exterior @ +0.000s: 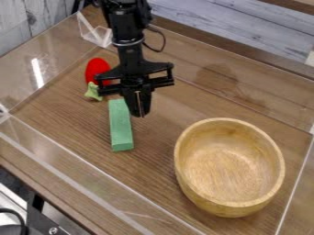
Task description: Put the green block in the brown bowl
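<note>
The green block is a long flat bar lying on the wooden table, left of centre. My gripper points straight down at the block's far right corner. Its dark fingers stand close together with only a narrow gap. From this angle I cannot tell whether they pinch the block's edge or stand just beside it. The brown bowl is large, round and wooden. It sits empty at the lower right, well apart from the block and the gripper.
A red strawberry-like toy with a green leaf lies just behind and left of the gripper. A clear plastic wall rims the table on the left and front. A white plank wall runs along the back.
</note>
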`<action>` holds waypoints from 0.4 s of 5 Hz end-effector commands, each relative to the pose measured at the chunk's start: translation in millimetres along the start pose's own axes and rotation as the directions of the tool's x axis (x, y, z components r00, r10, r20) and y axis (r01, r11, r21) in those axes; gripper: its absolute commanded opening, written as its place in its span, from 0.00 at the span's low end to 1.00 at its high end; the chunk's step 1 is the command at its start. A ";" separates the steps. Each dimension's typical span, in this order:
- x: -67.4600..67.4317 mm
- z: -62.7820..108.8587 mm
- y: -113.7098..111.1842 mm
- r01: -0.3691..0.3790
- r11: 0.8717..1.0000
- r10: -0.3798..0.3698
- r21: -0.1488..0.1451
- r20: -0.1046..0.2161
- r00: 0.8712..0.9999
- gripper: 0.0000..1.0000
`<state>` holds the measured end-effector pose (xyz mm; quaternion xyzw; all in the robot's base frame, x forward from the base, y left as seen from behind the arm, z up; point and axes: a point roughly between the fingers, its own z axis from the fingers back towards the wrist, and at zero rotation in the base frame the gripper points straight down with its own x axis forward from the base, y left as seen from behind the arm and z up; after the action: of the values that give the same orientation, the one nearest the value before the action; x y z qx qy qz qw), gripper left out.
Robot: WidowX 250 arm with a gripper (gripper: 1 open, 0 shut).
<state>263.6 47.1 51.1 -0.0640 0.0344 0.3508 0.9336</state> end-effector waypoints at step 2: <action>11.1 11.8 -3.0 -0.010 1.000 0.011 -0.027 0.044 0.999 0.00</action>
<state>266.6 49.5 52.8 -0.0659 0.0304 0.3548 0.9321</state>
